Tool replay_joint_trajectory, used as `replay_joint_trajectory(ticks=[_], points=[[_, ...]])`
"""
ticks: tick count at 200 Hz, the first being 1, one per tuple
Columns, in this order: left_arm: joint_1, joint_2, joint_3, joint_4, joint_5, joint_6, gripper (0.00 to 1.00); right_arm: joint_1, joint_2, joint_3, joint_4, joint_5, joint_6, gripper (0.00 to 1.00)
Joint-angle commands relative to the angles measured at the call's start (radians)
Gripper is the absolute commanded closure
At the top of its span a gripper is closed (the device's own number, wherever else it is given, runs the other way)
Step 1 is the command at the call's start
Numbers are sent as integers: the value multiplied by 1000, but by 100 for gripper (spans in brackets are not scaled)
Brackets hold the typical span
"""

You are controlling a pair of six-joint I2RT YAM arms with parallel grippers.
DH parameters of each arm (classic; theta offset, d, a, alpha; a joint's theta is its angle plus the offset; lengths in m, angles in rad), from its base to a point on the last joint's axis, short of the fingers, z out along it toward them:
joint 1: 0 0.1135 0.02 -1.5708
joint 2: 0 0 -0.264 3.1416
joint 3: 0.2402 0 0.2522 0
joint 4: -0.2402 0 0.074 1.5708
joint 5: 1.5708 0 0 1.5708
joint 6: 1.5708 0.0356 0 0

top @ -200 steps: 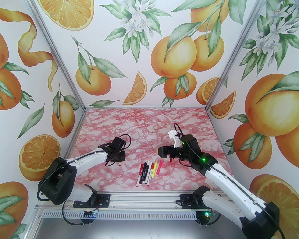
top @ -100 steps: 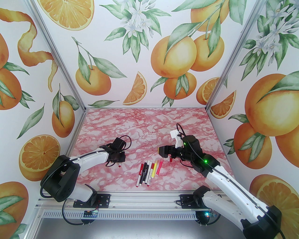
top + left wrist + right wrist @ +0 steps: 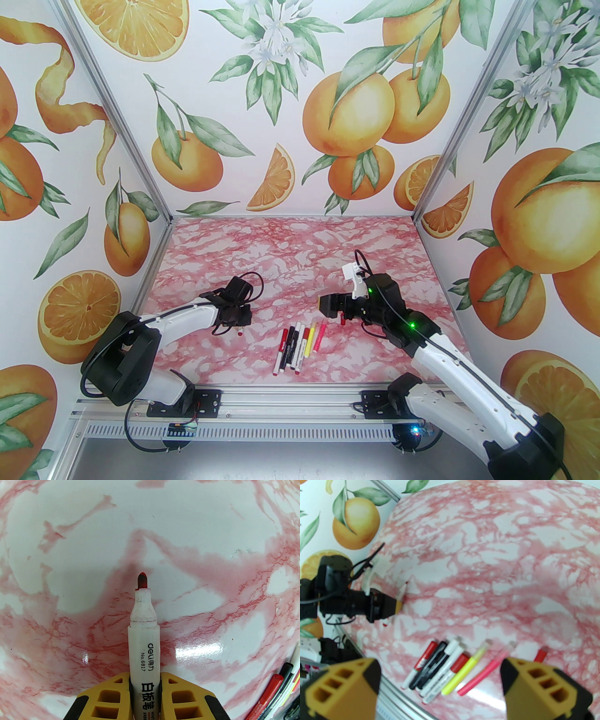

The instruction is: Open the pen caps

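My left gripper (image 3: 144, 691) is shut on a white pen (image 3: 144, 639) whose red tip (image 3: 142, 580) is bare and points toward the back of the table. In the top view this left gripper (image 3: 236, 318) is left of a row of several pens (image 3: 300, 344). The right gripper (image 3: 327, 307) hangs open, with nothing between its yellow fingers (image 3: 344, 686), just behind the row. In the right wrist view the row of pens (image 3: 450, 667) shows between the open right gripper's fingers. Two carry red pen caps (image 3: 459, 662). A loose red cap (image 3: 541, 654) lies on the table at the row's right end.
The pink marble table (image 3: 290, 253) is walled on three sides by orange-print panels (image 3: 290, 117). A metal rail (image 3: 281, 398) with both arm bases runs along the near edge. Open table stretches behind both grippers.
The right gripper has shifted slightly to the right and nearer. The left arm's elbow has shifted a little; its gripper still holds the pen in the same place.
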Motion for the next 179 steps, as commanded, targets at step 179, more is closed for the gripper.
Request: replay_joint_trajectory(ticks=[179], points=[[7, -54, 46, -103, -18, -7, 69, 5, 3, 16, 15, 29, 0, 11]])
